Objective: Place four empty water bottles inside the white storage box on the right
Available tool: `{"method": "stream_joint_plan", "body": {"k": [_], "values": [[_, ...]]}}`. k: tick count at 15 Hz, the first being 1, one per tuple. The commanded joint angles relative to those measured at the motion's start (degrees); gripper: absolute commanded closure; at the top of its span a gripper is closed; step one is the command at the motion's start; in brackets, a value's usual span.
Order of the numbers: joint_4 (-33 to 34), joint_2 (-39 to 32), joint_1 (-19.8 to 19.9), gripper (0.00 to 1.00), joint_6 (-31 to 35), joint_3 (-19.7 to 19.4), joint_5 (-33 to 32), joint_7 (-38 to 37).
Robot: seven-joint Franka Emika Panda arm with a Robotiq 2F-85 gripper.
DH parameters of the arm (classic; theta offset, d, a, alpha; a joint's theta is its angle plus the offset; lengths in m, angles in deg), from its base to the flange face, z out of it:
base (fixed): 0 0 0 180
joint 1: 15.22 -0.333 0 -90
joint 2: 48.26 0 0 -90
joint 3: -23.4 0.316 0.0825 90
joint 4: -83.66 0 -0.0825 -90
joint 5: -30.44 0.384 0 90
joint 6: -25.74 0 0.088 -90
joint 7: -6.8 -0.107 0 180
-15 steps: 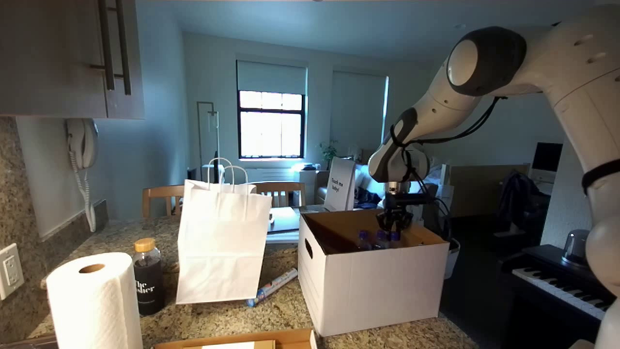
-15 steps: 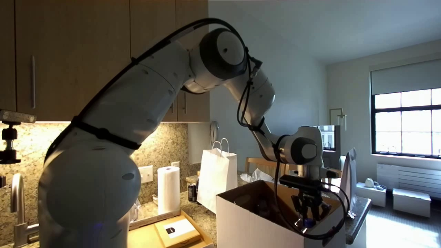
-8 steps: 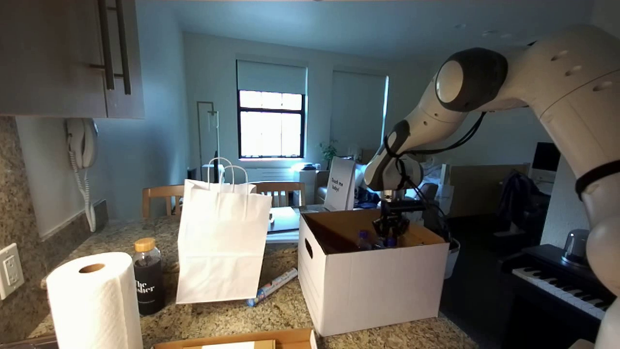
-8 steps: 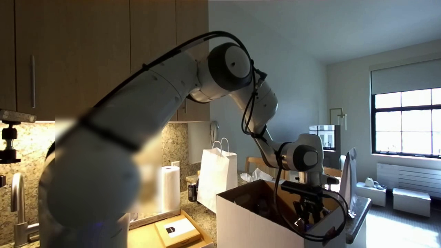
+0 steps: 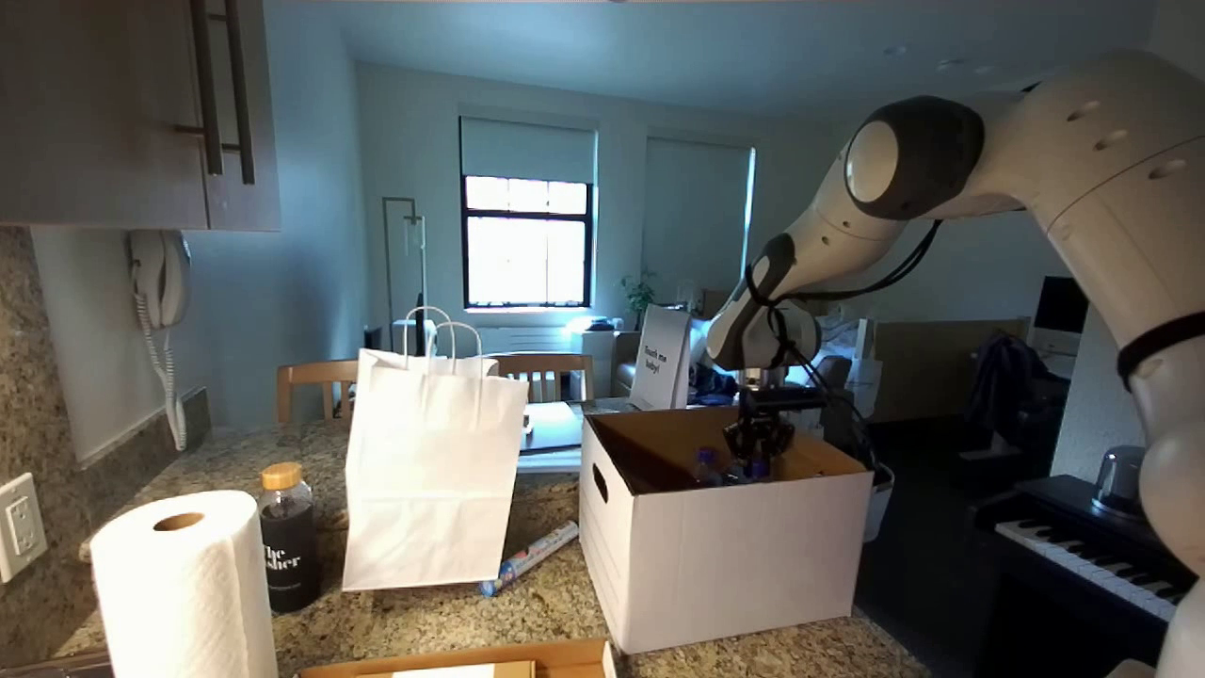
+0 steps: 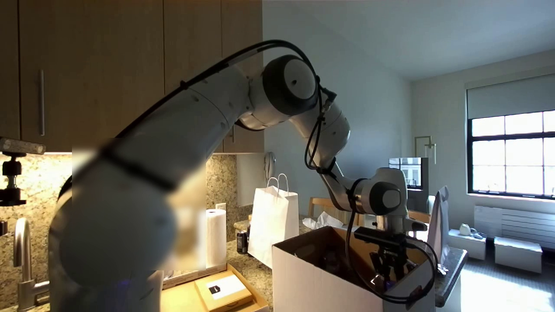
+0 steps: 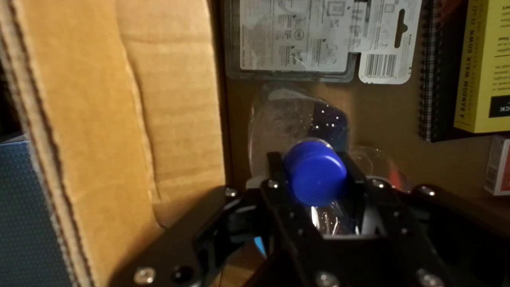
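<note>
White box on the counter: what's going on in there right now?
The robot's hand is down inside the white box, closed on the blue cap of a clear bottle. It hasn't let go yet, and I can't see whether the bottle touches the bottom. Another blue-capped bottle shows inside in an exterior view, and a yellow book lies in there too. How many bottles are in altogether, I can't tell.

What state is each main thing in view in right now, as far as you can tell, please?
White storage box: open on top
Gripped water bottle: capped, inside the box
Claw: shut on that bottle near its cap
Another water bottle: capped, inside the box
White paper bag: standing, handles up
Paper towel roll: standing on end
Black-sleeved bottle: upright, lid on
Window blind: partly lowered
Upper cupboards: doors shut
</note>
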State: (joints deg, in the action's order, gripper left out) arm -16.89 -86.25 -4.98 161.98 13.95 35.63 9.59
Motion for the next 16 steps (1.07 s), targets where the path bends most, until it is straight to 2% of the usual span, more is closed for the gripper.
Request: {"method": "stream_joint_plan", "body": {"k": [1, 16], "values": [[0.19, 0.08, 0.07, 0.86, -0.63, -0.13, -1.77, -2.37], [-0.78, -0.11, 0.30, 0.86, -0.72, 0.24, -1.84, -1.54]]}}
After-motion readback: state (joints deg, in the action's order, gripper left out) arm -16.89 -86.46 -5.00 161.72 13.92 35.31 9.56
